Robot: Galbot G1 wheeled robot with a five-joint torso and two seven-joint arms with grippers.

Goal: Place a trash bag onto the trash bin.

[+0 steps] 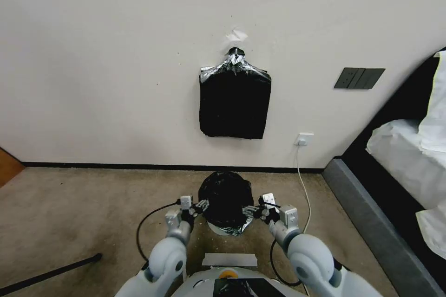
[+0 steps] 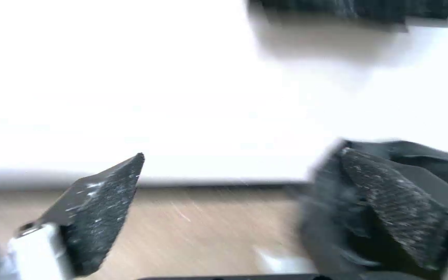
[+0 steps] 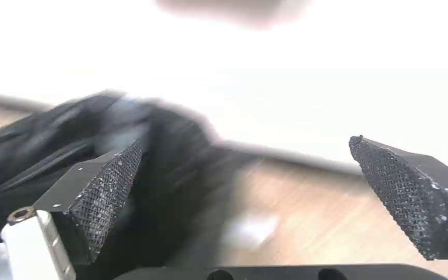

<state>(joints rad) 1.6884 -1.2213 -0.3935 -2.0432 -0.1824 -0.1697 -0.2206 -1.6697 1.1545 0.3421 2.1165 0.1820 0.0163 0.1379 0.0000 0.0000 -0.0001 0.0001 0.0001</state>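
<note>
**Bag draped, but is it seated on the rim?**

The trash bag (image 1: 226, 197) covers the trash bin (image 1: 227, 229) at lower centre of the head view, cream wall peeking out below; the left gripper (image 1: 200, 206) and right gripper (image 1: 251, 211) flank it, jaws open and holding nothing; loose film may slide off or catch a jaw, tipping the light bin.
</note>
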